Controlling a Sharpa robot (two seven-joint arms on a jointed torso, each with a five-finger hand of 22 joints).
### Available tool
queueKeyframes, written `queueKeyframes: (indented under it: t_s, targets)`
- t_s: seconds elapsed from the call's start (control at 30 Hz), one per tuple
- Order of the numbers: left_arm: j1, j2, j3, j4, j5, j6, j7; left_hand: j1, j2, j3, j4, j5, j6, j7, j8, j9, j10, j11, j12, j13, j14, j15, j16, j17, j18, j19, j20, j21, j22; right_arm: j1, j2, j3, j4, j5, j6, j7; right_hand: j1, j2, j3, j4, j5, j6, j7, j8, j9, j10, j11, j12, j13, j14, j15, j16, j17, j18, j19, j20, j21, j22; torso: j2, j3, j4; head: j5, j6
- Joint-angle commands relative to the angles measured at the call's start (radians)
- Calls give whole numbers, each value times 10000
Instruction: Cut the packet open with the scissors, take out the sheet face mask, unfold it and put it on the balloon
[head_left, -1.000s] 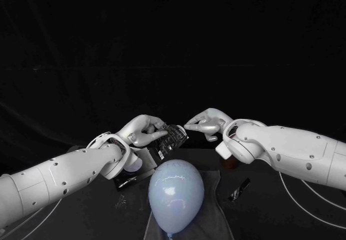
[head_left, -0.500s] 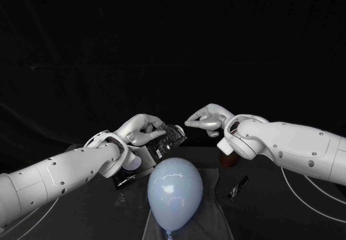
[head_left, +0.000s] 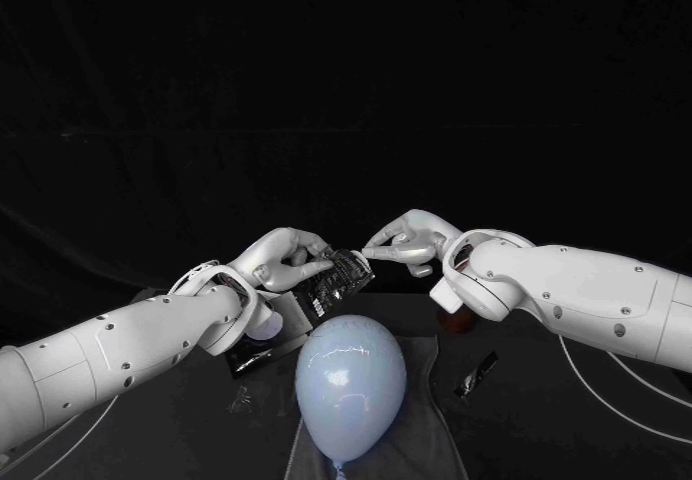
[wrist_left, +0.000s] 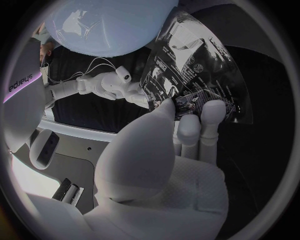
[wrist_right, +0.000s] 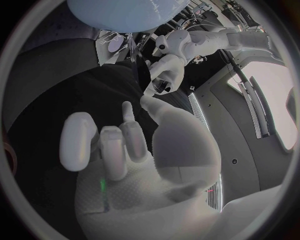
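Note:
My left hand (head_left: 289, 258) holds the dark printed packet (head_left: 332, 278) upright above the table; its thumb and fingers (wrist_left: 209, 117) clamp the packet (wrist_left: 194, 70) near its upper left edge. My right hand (head_left: 408, 240) reaches in from the other side, and its thumb and a fingertip are at the packet's top corner. In the left wrist view the right hand (wrist_left: 109, 86) touches the packet's edge. The pale blue balloon (head_left: 346, 383) lies just in front of both hands. A small dark strip lies on the table to the balloon's right. No mask sheet can be seen.
A grey cloth (head_left: 433, 425) lies under the balloon. A small dark scrap (head_left: 253, 363) sits on the table beneath my left forearm. A brownish object (head_left: 456, 322) stands behind my right wrist.
My right hand lifted a little off the packet half a second ago and has come back down onto its top corner. The left hand and the balloon have stayed put.

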Motion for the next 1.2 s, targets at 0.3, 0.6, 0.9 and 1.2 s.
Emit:
queueKeyframes:
  t_s: [0.3, 0.6, 0.9, 1.2]
  targets:
    - [8, 22, 11, -21, -22, 58, 24, 47, 55, 75, 16, 34, 29, 18, 32, 22, 25, -23, -34, -14, -35, 32, 12, 25, -41, 88, 4, 57, 20, 10, -25, 11, 110, -208, 149, -16, -47, -98, 12, 30, -63, -57, -22, 18, 7, 160, 34, 202, 1178, 950, 74, 60, 2133, -115, 106, 27, 104, 1487, -7, 0, -1, 10, -28]
    - [9, 23, 11, -39, -2, 91, -1, 43, 51, 87, 16, 34, 29, 17, 31, 23, 26, -23, -37, -15, -28, 32, 18, 41, -44, 96, 4, 65, 36, 10, -65, 11, 188, -206, 190, -5, -59, -96, 13, 40, -62, -52, -22, 22, 9, 186, 35, 243, 1217, 960, 77, 75, 2190, -123, 119, 29, 142, 1502, -3, 0, -7, 27, -20]
    - [11, 23, 11, -74, 4, 130, -32, 39, 48, 96, 17, 34, 29, 16, 30, 25, 27, -23, -39, -16, -21, 31, 25, 59, -46, 103, 4, 73, 50, 10, -150, 12, 291, -196, 202, 40, -51, -93, 20, 37, -58, -52, -24, 24, 10, 188, 34, 246, 1221, 965, 78, 82, 2215, -127, 127, 31, 166, 1512, -11, -6, -10, 44, -56]
    - [13, 23, 10, -133, 15, 158, -45, 39, 48, 96, 17, 34, 29, 16, 30, 25, 27, -23, -39, -16, -21, 31, 25, 59, -46, 103, 4, 73, 50, 10, -155, 13, 295, -176, 250, 53, -61, -91, 20, 45, -55, -52, -22, 25, 10, 198, 36, 262, 1236, 967, 79, 84, 2223, -127, 128, 32, 168, 1514, -12, -3, -1, 25, -61]
